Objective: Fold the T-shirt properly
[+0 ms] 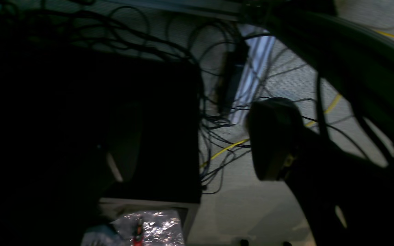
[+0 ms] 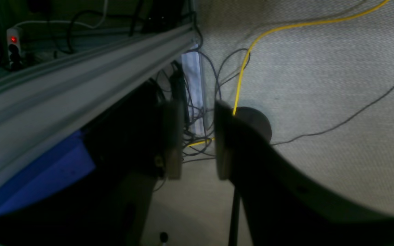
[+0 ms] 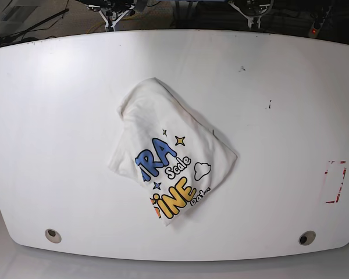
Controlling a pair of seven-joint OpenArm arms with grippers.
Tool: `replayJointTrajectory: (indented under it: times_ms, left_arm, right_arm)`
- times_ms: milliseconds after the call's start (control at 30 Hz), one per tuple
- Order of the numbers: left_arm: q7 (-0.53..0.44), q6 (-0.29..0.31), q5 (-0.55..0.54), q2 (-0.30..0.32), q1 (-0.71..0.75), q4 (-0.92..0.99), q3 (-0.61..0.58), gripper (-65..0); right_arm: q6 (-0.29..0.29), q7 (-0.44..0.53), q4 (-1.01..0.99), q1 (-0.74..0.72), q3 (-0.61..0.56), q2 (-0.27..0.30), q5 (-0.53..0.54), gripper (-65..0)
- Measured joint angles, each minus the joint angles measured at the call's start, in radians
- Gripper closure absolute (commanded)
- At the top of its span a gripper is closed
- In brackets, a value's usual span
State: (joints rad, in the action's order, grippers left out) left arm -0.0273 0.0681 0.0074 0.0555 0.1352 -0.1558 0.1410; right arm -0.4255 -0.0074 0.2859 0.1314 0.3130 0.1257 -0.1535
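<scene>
- The T-shirt (image 3: 171, 160) lay crumpled near the middle of the white worktop (image 3: 279, 145), print side up, partly folded over itself.
- It looked light, soft and limp; a judgement: it would sag and drag unless lifted at two spread points.
- Likely holds were its outer edges and corners, pinched where the cloth lay thin.
- The left claw (image 1: 190, 143) and right claw (image 2: 193, 143) both hung off the worktop over the floor, spread apart and carrying nothing.
</scene>
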Motion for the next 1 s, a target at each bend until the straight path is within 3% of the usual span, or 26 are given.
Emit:
replayJointTrajectory:
  times_ms: [600,1000]
  left_arm:
    - [-0.005,0.0,-0.004,-0.001,0.016,-0.012,0.0,-44.7]
    - [0.003,0.0,-0.005,-0.011,0.218,-0.352,0.0,-44.7]
  right_arm:
    - [0.011,0.003,0.008,0.012,0.0,-0.021,-0.027,-14.6]
    - [0.011,0.004,0.243,0.165,0.003,-0.019,-0.024,-14.4]
